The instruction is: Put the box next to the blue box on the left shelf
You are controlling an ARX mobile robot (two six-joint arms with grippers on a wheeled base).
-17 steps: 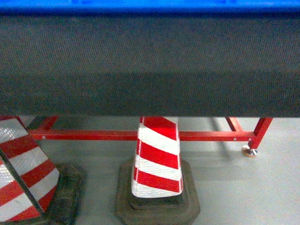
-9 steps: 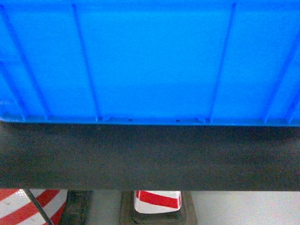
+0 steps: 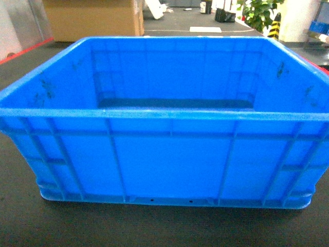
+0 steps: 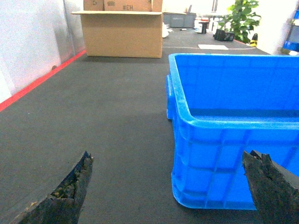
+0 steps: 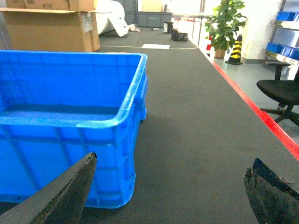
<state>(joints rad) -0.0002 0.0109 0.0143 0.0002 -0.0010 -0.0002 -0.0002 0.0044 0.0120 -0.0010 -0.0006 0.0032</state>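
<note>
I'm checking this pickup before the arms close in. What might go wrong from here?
Both grippers, left and right, are open and not yet touching the box, so an uneven grab on its two ends might tilt it. It is wide and smooth-walled, so fingers may slip off the rim. A shelf is in view, but the drop-off spot is unconfirmed.

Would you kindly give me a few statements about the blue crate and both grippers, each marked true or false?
1. The box is empty. True.
2. The box lies tipped on its side. False: it sits upright on the dark mat, open side up.
3. The left gripper has its jaws spread, holding nothing. True.
4. The right gripper is clamped on the box rim. False: its jaws are open, gripping nothing.
5. A cardboard carton stands on the mat beyond the box. True.
</note>
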